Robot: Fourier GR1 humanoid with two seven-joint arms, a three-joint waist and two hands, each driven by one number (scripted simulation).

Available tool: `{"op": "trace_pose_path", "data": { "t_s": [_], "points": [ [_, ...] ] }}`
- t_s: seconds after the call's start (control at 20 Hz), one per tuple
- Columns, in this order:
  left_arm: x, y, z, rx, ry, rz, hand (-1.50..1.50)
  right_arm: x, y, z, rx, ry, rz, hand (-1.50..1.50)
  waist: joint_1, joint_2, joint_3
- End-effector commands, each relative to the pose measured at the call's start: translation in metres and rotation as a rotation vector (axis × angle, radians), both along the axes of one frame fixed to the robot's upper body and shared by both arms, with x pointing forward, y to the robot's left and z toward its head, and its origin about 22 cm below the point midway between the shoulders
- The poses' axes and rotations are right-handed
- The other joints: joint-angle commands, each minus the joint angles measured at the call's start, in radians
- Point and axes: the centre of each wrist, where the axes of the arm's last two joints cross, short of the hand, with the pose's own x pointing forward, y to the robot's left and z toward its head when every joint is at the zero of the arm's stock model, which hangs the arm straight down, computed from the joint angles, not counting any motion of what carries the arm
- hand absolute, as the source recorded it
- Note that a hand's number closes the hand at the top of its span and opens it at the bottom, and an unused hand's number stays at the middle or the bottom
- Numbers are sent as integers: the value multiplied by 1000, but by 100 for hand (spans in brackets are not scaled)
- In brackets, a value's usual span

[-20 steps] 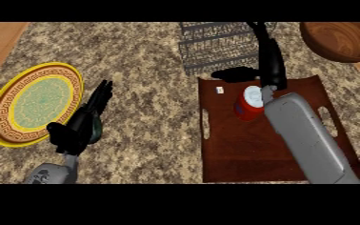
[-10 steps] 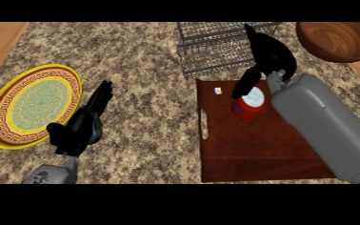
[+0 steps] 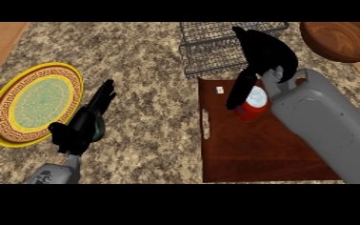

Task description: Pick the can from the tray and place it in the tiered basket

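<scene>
**Hand near the can, grasp to come**

The speckled grey-brown stone counter (image 3: 147, 71) carries everything. On its right part lies the dark brown rectangular wooden tray (image 3: 260, 152). Just beyond the tray's far edge stands the grey wire tiered basket (image 3: 211, 47) (touching the tray or only beside it, I cannot tell). At the left is the round yellow plate with a green centre (image 3: 42, 100), with the left robot hand (image 3: 83, 126) resting beside it, fingers straight.

The right robot hand (image 3: 264, 55), black on its grey forearm, hangs over the tray's far end. Its thumb (image 3: 239, 93) runs down the left side of the small red cylindrical can with a white top (image 3: 255, 107). Its fingers are spread open above and beyond the can, so the hand is not yet closed round it. The can stands upright on the tray near the far edge and, as far as I can judge, is not yet raised.

The step in hand is the pick, still at the approach, before the grasp. The next move is to bring the hand onto the can and close it, before a straight lift that keeps the can upright and clears the tray. A short carry forward should then bring it above the basket's wire rim, and only then should the hand lower it.
</scene>
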Motion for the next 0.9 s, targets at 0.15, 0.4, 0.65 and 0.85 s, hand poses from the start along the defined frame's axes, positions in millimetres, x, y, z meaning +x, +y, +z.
{"op": "trace_pose_path", "data": {
  "t_s": [0.15, 0.4, 0.65, 0.85],
  "points": [
    [6, -9, -6, -9, 8, -12, 0, -15, 11, -17, -200, 30, -197, -150, -1, 11, -6],
    [-12, -5, -10, -26, 11, -29, 0, -1, -2, -41, -251, 149, -273, -150, 18, 12, -6],
    [15, -7, 1, -30, -3, -18, 0, -7, 7, -62, -200, 164, -276, -150, 15, 17, -6],
    [-3, -9, -19, -24, 20, -39, 0, -12, -23, -72, -202, 162, -273, -150, 14, 16, -5]
  ]
}}
